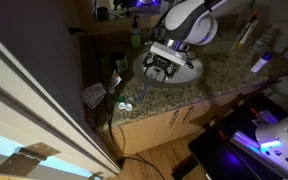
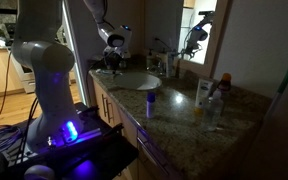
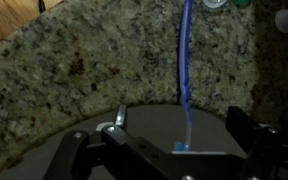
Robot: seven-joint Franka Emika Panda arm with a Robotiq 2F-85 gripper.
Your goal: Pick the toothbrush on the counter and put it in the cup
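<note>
Judging from the wrist view, the step in hand is the pick. The toothbrush is not yet grasped and the cup stage has not begun. Notes run left to right in that view, with places taken from the sink basin point(image 3: 149, 122).

- Left: speckled granite counter point(image 3: 64, 60) borders the basin's curved rim.
- Centre: the gripper point(image 3: 180, 120) hangs over the basin edge, jaws spread wide and pinching nothing. The toothbrush point(image 3: 187, 60) lies between them. Its head end rests at the basin rim, and its handle runs straight away from the basin across the counter.
- Right: a white-and-green round case point(image 3: 220, 3) sits past the handle's far end, well apart from the basin and cut by the frame. It is not the target.

In an exterior view the gripper point(image 1: 161, 68) sits low above the basin.

Toothbrush: thin and straight, with a blue handle, a pale neck and a small head. It lies flat, so there is probably little height to pinch.

Next move, as I judge it: descend until the tips bracket the neck, then close across its width and lift. The risk is the tips striking the rim or granite first. I cannot pick out the cup for certain, so it must be located before transport.
</note>
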